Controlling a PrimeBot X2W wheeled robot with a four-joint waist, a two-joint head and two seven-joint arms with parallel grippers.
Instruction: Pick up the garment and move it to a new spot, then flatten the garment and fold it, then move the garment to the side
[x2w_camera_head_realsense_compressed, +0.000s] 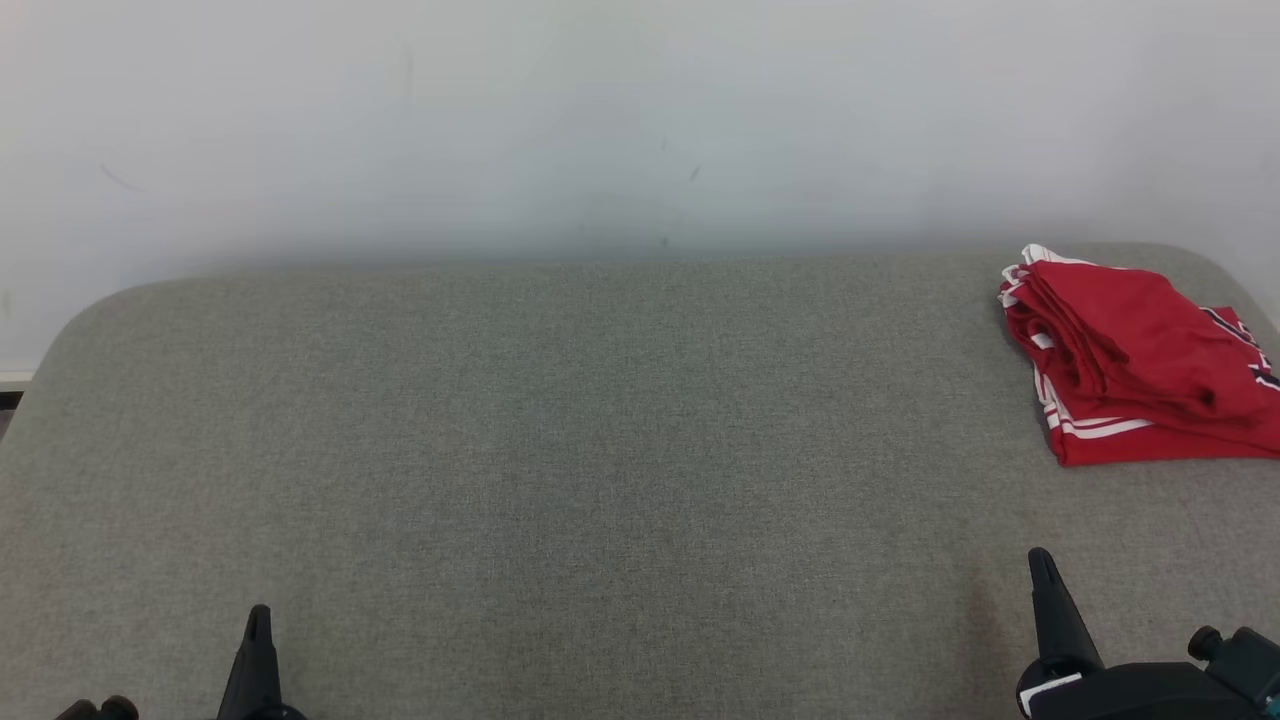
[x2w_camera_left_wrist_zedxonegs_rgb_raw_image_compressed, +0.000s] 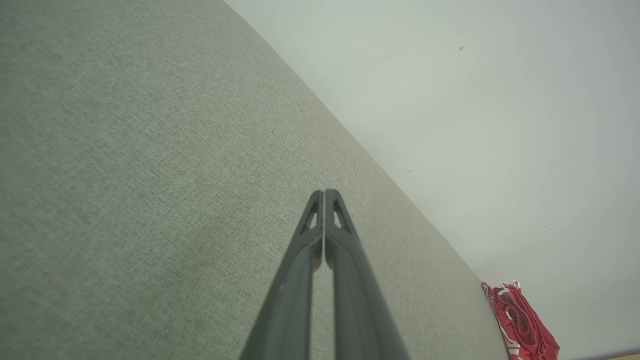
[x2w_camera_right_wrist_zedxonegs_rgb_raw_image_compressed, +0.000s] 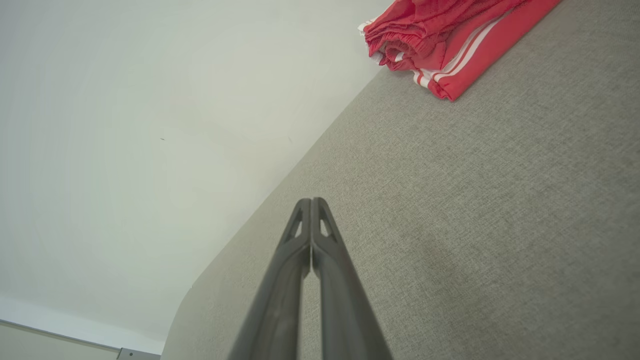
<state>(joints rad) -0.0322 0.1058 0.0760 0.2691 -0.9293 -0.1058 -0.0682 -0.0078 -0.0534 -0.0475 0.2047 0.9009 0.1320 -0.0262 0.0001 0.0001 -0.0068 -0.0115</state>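
Nearest, the left end effector (x2w_camera_head_realsense_compressed: 258, 628) and the right end effector (x2w_camera_head_realsense_compressed: 1041, 566) hover low over the grey fabric counter (x2w_camera_head_realsense_compressed: 560, 450), each with its two fingers pressed together and gripping nothing. Well beyond the right one, at the counter's far right corner, the folded red shorts (x2w_camera_head_realsense_compressed: 1130, 360) with white stripes lie flat. Behind them rises the pale wall (x2w_camera_head_realsense_compressed: 640, 120).

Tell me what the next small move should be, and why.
Probably just hold still: the red garment already lies folded at the far right, and the left gripper and right gripper sit back, empty, jaws shut.
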